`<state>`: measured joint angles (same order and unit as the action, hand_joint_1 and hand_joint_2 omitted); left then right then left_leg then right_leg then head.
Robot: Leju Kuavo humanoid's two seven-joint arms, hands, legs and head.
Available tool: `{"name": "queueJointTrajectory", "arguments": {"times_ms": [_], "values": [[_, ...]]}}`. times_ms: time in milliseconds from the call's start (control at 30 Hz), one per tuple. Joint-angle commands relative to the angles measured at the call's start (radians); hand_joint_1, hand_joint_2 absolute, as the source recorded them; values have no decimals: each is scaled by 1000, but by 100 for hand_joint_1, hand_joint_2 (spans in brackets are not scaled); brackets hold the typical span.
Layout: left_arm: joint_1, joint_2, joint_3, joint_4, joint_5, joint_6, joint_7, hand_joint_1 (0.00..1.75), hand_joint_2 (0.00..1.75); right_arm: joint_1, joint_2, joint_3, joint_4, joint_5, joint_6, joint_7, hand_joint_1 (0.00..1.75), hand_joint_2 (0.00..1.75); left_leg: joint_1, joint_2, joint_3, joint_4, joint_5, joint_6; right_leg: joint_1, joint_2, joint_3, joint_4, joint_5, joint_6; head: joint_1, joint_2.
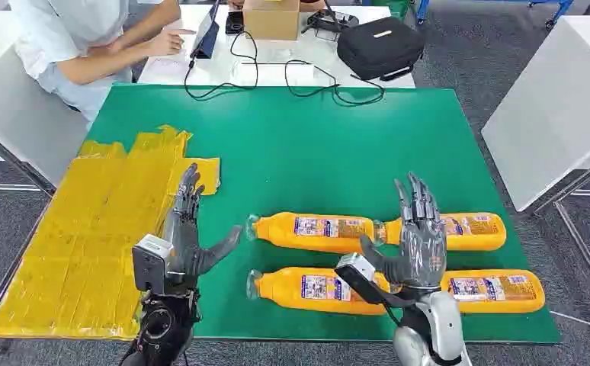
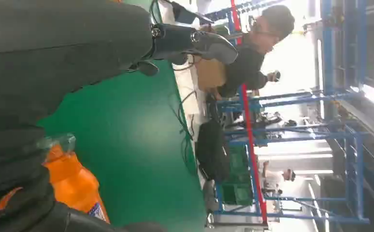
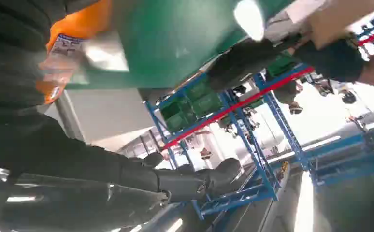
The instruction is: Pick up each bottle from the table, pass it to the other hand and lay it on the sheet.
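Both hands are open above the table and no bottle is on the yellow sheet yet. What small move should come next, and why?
Probably lower the right hand onto the bottle beneath it and close. Four bottles lie on the green mat, the yellow sheet holds none, and the left hand waits open beside the sheet to receive.

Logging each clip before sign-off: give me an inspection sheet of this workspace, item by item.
Surface: green table.
Job's things: four orange bottles lying in two rows; yellow sheet at the left, nothing on it.
Clutter: black bag, cardboard box on the white table behind.
Hands: left hand and right hand both open, raised above the table.
Cables: black cables over the far edge.
Surroundings: person seated behind; blue racks.
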<state>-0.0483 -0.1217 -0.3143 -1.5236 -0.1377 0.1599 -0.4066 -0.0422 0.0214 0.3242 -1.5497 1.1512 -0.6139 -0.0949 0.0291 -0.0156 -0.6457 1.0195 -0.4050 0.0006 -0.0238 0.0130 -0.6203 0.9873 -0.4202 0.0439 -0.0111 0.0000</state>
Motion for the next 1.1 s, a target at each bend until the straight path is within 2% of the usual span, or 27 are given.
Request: {"name": "queueJointTrajectory", "arguments": {"times_ms": [33, 133, 167, 333, 467, 500, 567, 600, 700, 767, 800, 867, 900, 1100], "values": [[-106, -14, 13, 100, 7, -16, 13, 0, 175, -199, -5, 72, 288, 48, 122, 38, 0, 175, 0, 3, 3, -1, 0, 1, 0, 1, 2, -1, 1, -2, 0, 0], [-105, -12, 15, 101, 7, -25, 19, 0, 175, -235, -3, 102, 339, -1, 221, 8, 0, 175, -1, 4, 7, -2, -1, 2, 0, 1, 6, -2, 0, -3, 0, 0], [-98, -11, 13, 102, 6, -30, 19, 0, 175, -258, -6, 122, 386, -40, 296, -25, 0, 175, -1, 4, 6, -2, 0, 1, 0, 2, 5, -2, 0, -2, 0, 0], [-91, -10, 9, 108, 5, -36, 15, 0, 175, -325, 5, 164, 509, -73, 380, -83, 0, 175, -1, 4, 8, -2, -1, 2, 0, 2, 7, -2, -1, -2, 0, 0], [-92, -10, 9, 108, 5, -36, 15, 0, 175, -328, 7, 165, 512, -73, 382, -82, 0, 175, 0, 2, 4, -1, 0, 2, 0, 0, 4, -1, 0, -1, 0, 0], [-92, -10, 9, 108, 5, -36, 15, 0, 175, -328, 7, 165, 512, -73, 382, -82, 0, 175, -1, 4, 10, -2, -2, 3, 0, 0, 10, -1, -2, -3, 0, 0], [-92, -10, 9, 108, 5, -36, 15, 0, 175, -328, 7, 165, 512, -73, 382, -82, 0, 175, -1, 1, 4, -1, 0, 2, 0, 0, 4, -1, 0, -1, 0, 0], [-93, -10, 10, 108, 5, -37, 15, 0, 175, -333, 7, 170, 521, -87, 398, -96, 0, 175, -1, 2, 7, -1, -1, 2, 0, -1, 7, -1, -1, -3, 0, 0], [-87, -12, 11, 104, 5, -38, 15, 0, 175, -362, 21, 191, 571, -189, 484, -168, 0, 175, 0, 2, 3, -1, 0, 1, 0, 0, 3, 0, 0, -1, 0, 0], [-84, -11, 10, 99, 6, -39, 15, 0, 175, -376, 29, 195, 601, -224, 518, -188, 0, 175, -1, 4, 8, -1, -2, 2, 0, 1, 8, -1, -1, -3, 0, 0], [-81, -10, 10, 92, 6, -39, 15, 0, 175, -388, 31, 202, 622, -215, 518, -176, 0, 175, -1, 2, 3, -1, 0, 1, 0, 0, 3, 0, 0, -1, 0, 0], [-73, -11, 16, 77, 9, -36, 20, 0, 175, -414, 39, 218, 663, -173, 507, -117, 0, 175, -1, 3, 8, -2, -1, 2, 0, 0, 8, -1, -1, -3, 0, 0], [-71, -11, 17, 72, 9, -36, 22, 0, 175, -421, 42, 218, 673, -171, 508, -113, 0, 175, 0, 3, 3, -1, 0, 1, 0, 1, 2, 0, 0, -1, 0, 0], [-72, -10, 18, 72, 9, -36, 22, 0, 175, -422, 42, 217, 675, -171, 507, -113, 0, 175, -1, 2, 3, -1, 0, 2, 0, 0, 3, 0, 0, -2, 0, 0]]}}
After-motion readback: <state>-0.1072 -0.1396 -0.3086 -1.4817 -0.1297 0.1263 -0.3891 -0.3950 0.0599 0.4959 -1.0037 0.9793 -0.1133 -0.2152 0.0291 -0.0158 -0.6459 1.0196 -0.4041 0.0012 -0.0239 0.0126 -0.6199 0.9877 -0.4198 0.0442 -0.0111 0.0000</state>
